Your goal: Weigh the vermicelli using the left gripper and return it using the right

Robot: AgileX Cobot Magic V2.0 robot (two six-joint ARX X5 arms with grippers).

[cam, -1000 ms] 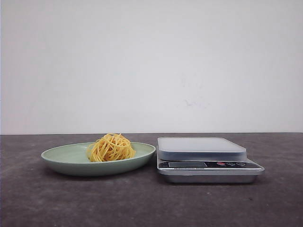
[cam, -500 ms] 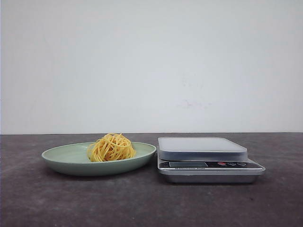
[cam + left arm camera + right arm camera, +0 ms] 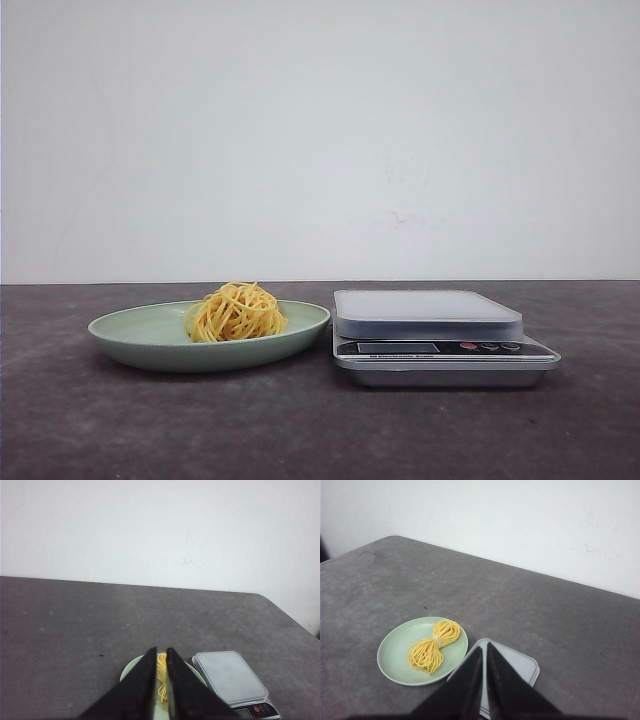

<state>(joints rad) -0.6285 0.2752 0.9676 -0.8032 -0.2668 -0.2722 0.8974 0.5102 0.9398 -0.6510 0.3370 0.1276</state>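
Observation:
The vermicelli (image 3: 237, 312) is a yellow noodle nest lying on a pale green plate (image 3: 130, 335) at the left of the table. It also shows in the right wrist view (image 3: 432, 647), and as a strip between the fingers in the left wrist view (image 3: 161, 672). A silver kitchen scale (image 3: 425, 312) stands just right of the plate, its platform bare. My left gripper (image 3: 161, 650) hangs high above the plate, jaws shut and empty. My right gripper (image 3: 484, 646) hangs high above the scale (image 3: 520, 666), jaws shut and empty. Neither gripper shows in the front view.
The dark grey tabletop (image 3: 300, 430) runs to a white wall behind. In the left wrist view the table's right edge (image 3: 295, 622) shows near the scale (image 3: 227, 675). The scale's display and buttons (image 3: 490, 347) face the front.

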